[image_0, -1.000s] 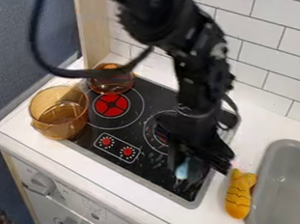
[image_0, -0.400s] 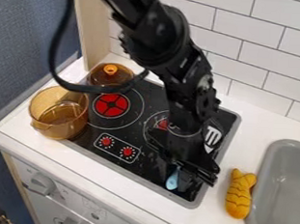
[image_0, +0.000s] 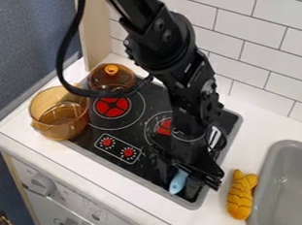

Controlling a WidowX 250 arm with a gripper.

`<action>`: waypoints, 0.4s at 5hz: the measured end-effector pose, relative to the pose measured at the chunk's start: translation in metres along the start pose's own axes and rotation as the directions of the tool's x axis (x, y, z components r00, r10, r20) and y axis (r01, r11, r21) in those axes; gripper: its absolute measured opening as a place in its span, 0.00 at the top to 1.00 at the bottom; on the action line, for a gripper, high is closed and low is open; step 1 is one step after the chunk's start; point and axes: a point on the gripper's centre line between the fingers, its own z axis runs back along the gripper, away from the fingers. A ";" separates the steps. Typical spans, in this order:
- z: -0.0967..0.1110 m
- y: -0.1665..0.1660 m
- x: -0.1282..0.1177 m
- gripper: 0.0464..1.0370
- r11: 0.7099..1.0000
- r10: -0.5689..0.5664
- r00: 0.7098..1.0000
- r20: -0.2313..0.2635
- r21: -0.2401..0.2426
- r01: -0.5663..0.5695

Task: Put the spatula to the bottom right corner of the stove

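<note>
Pale blue handle of the spatula noted at the hand, low over the stove near its bottom right corner. We find the slotted head on the far side of the hand, towards the wall. We cannot tell whether the hand is clamped on the handle or apart around it; dark parts overlap there.

We judge the step in hand to be the final placing. We recommend confirming that handle and head both lie flat inside the metal rim just below the hand, then parting the hand gently and lifting straight up. Any sideways drag could swing the head or push the handle onto the worktop, towards the yellow toy right of the hand.
</note>
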 end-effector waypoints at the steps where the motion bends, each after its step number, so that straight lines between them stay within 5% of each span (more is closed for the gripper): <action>1: 0.001 0.001 -0.001 0.08 1.000 0.021 1.000 -0.001 0.004 -0.021; 2: 0.010 0.005 -0.005 0.03 0.998 0.053 0.998 -0.032 -0.035 -0.054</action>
